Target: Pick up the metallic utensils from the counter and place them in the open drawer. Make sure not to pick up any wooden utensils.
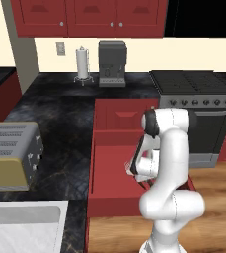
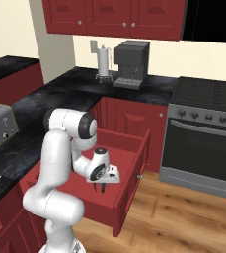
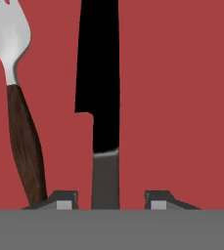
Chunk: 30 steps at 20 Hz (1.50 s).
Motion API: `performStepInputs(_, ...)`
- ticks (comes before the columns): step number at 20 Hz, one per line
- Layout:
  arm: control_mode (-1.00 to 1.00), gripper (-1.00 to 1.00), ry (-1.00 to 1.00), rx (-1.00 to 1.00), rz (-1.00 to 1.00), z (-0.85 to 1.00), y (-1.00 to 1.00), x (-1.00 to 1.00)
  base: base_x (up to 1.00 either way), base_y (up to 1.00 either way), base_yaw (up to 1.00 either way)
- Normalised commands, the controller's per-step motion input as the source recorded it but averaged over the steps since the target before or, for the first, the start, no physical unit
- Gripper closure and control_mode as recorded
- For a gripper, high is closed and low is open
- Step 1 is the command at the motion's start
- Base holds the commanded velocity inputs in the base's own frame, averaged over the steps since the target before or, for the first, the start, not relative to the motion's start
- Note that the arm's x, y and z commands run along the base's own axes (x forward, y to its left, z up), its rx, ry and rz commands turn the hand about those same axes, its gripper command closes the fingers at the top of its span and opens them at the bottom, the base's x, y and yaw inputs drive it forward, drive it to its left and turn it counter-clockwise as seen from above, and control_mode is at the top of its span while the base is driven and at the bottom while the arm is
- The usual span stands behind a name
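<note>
Hand view: knife (image 3: 99, 73) beside fork (image 3: 15, 97), drawer (image 3: 182, 97) floor.

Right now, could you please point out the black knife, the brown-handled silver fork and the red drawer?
black knife (image 3: 100, 73): hand view, blade.
brown-handled silver fork (image 3: 24, 141): hand view, handle.
red drawer (image 3: 182, 97): hand view, bare floor.

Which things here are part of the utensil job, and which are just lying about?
Job: knife, fork, both in the open drawer; gripper over them; counter.
Lying about: toaster, coffee machine, paper towel holder, stove.
</note>
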Motion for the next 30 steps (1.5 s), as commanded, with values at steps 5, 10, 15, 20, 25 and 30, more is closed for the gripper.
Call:
performStepInputs(5, -1.0, -1.0, 0.11, -0.02, 0.0, 0.65, 0.0, 0.42, 0.0, 0.0, 0.0)
performStepInputs(10, -1.0, -1.0, 0.21, -0.02, 0.0, 0.92, 0.12, 0.61, 0.0, 0.0, 0.0)
performStepInputs(15, -1.0, -1.0, 0.19, -0.02, 0.0, 0.97, 0.07, 0.2, 0.0, 0.0, 0.0)
performStepInputs(20, -1.0, -1.0, 0.06, 0.0, 0.04, 1.0, -0.06, -0.52, 0.0, 0.0, 0.0)
performStepInputs(25, -1.0, -1.0, 0.01, 0.0, 0.04, 0.72, -0.04, -0.77, 0.0, 0.0, 0.0)
performStepInputs(30, -1.0, -1.0, -0.13, 0.0, 0.01, 0.14, 0.0, -1.0, 0.0, 0.0, 0.0)
